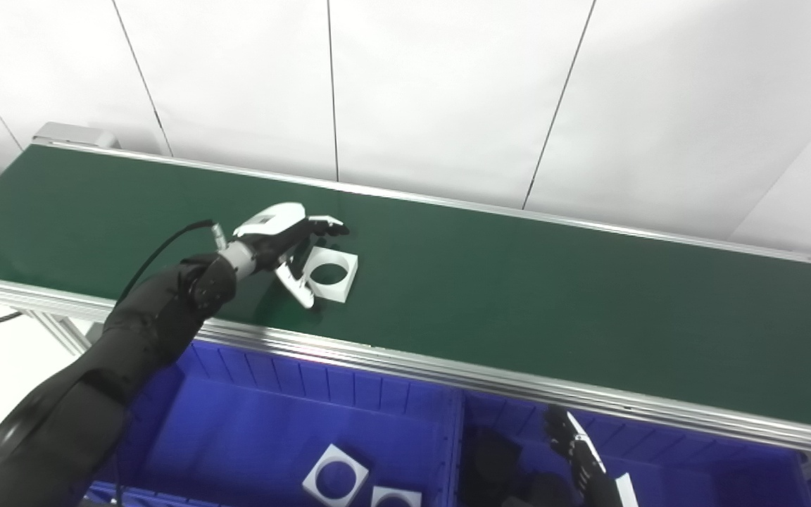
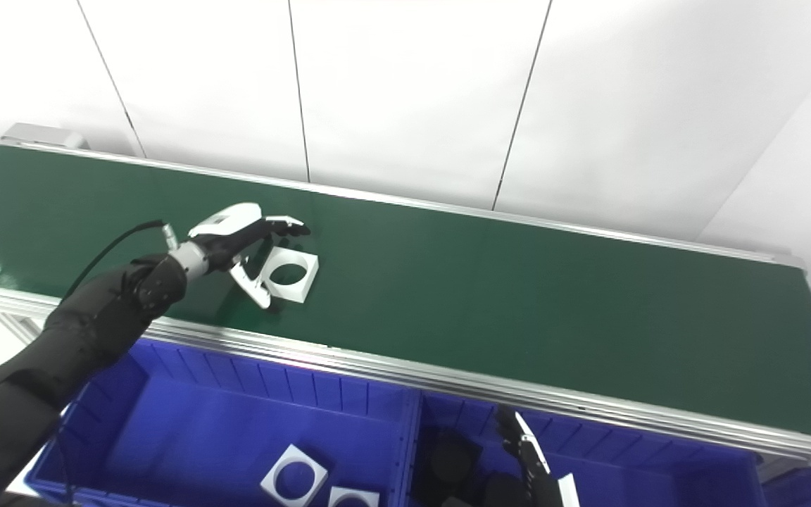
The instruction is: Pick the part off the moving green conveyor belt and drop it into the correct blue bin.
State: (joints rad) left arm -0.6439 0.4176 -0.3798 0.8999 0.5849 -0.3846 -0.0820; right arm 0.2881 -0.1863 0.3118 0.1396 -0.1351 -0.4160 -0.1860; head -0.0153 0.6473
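White wall panels stand behind a long green conveyor belt [image 1: 518,296], the surface on which the work is done, with an aluminium rail along its near edge and blue bins below that rail. The part, a white square plate with a round hole [image 1: 331,274], lies flat on the belt, closer to the near rail than to the far edge. The left hand [image 1: 286,243] is right at the plate's left side: its fingers [image 1: 324,225] reach over the plate's far-left corner and its thumb [image 1: 296,289] points down past the near-left corner, so the plate lies just to the right of the palm, inside the spread of the hand. The hand is spread apart and grips nothing; whether any fingertip touches the plate cannot be told. Being square, the plate has no long axis to line up with, so the grasp likely turns only on closing across its left edge before the belt carries it off. The right hand [image 1: 578,451] hangs low below the rail over the right blue bin [image 1: 729,472], well apart from the plate, apparently holding nothing, though its state cannot be told. The left blue bin [image 1: 272,422], directly below the plate across the rail, already holds two white square plates [image 1: 335,479] of the same kind, so it looks the correct one.
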